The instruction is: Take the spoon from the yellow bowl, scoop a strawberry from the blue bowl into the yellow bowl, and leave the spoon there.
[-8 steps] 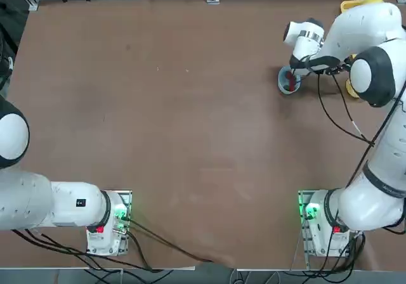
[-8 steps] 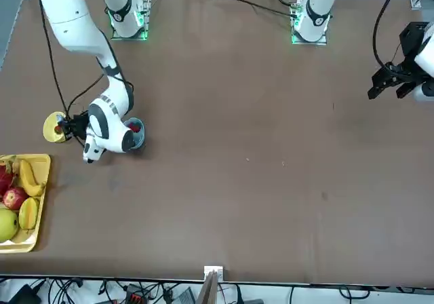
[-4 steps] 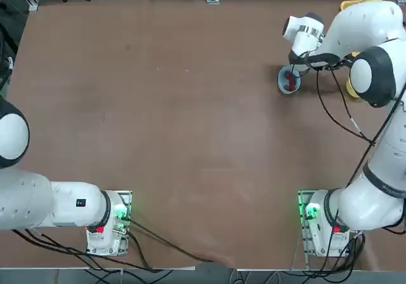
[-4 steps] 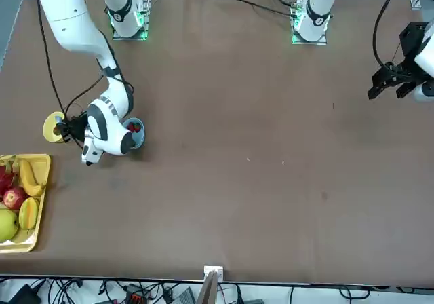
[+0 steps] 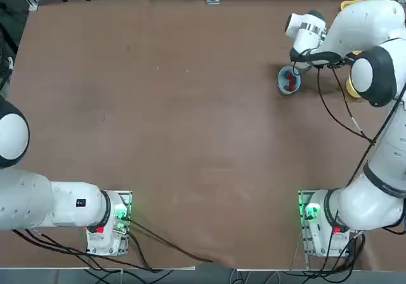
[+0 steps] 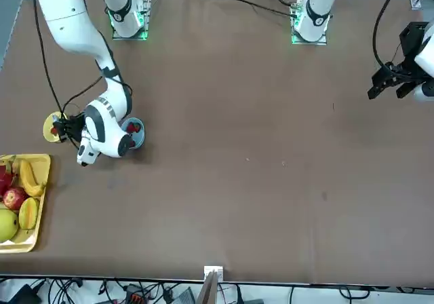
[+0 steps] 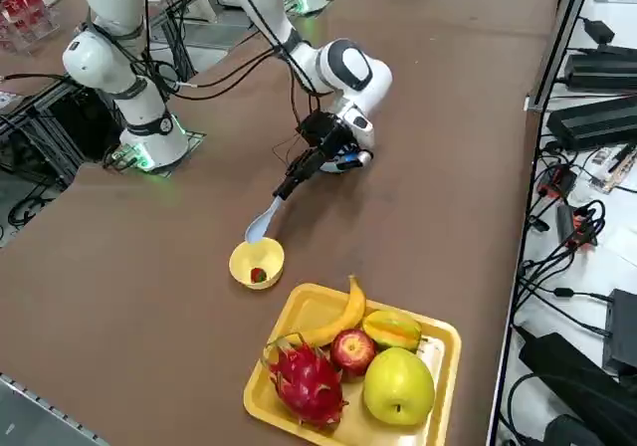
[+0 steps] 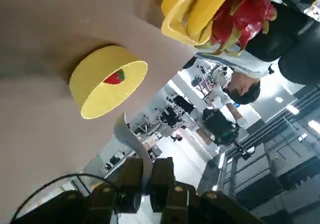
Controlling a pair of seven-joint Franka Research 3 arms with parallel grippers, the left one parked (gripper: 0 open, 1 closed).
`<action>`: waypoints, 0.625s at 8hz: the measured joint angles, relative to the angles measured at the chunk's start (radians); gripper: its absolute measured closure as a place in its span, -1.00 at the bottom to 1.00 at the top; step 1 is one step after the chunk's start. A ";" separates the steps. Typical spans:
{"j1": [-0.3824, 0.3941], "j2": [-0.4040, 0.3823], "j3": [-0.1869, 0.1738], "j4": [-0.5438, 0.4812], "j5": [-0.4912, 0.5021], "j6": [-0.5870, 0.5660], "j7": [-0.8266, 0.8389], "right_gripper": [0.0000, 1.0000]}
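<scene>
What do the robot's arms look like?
The right arm is glossy white and rounded, with dark grey joint caps and a silver ring near the wrist. Thin black cables loop along it. Its right hand is black, with slim dark fingers. The base glows with green lights.

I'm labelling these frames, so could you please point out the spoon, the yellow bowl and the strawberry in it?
spoon (image 7: 261,222), right side view, on its pale scoop end.
yellow bowl (image 7: 242,264), right side view, on its near inner wall.
strawberry (image 8: 115,77), right wrist view, on its red body inside the bowl.
</scene>
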 joint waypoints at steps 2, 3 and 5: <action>-0.009 0.027 0.000 0.000 0.015 0.015 0.129 0.76; -0.009 0.043 0.000 0.000 0.032 0.037 0.200 0.76; -0.010 0.070 0.000 0.001 0.042 0.058 0.296 0.76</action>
